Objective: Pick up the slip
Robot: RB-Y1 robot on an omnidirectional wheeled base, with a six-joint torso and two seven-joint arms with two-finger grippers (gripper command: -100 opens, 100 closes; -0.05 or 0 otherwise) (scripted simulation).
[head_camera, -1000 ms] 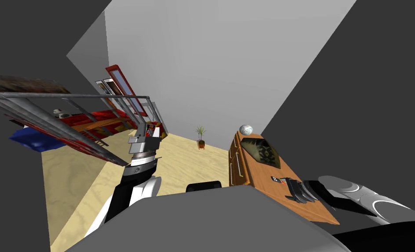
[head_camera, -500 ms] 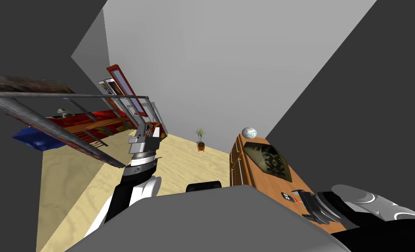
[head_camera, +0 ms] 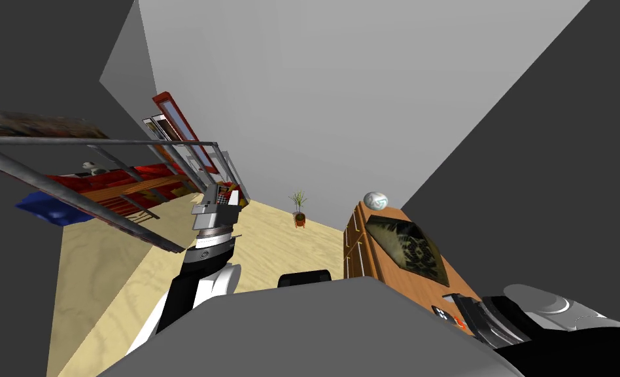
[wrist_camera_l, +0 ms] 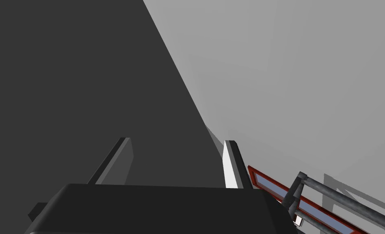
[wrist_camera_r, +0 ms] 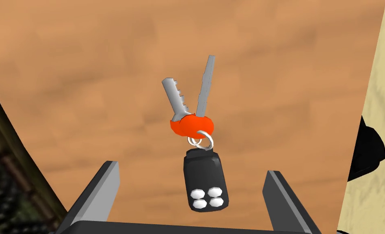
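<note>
Ahead of the right gripper (wrist_camera_r: 189, 167): a key bunch (wrist_camera_r: 192, 124) lies flat on the wooden surface (wrist_camera_r: 86, 73), its black fob (wrist_camera_r: 206, 183) nearest the gripper.
Key bunch: two silver keys fan away from an orange head. A small metal ring joins that head to the fob, which carries four white buttons.
Right gripper: released, with its fingers spread wide on either side of the fob and apart from it, touching nothing.
Right gripper in the head view: low at the near right, over the near end of the surface. The fob and a spot of orange lie just left of it, and the keys themselves are too small there to read.
Surface: the top of an orange-brown cabinet at the right, with what may be drawer fronts on its left face.
Mat (head_camera: 407, 249): dark and patterned, lying on the surface farther along than the key bunch.
Ball (head_camera: 375, 199): white with green, at the far end of the surface.
Left gripper (wrist_camera_l: 177, 141): raised left of centre, fingers apart and grasping nothing.
Bars (head_camera: 106, 141): grey metal, just left of the left gripper, with a red-framed panel (head_camera: 178, 127) beyond them.
Floor (head_camera: 269, 242): pale wood, with a potted plant (head_camera: 299, 209) at the far wall.
</note>
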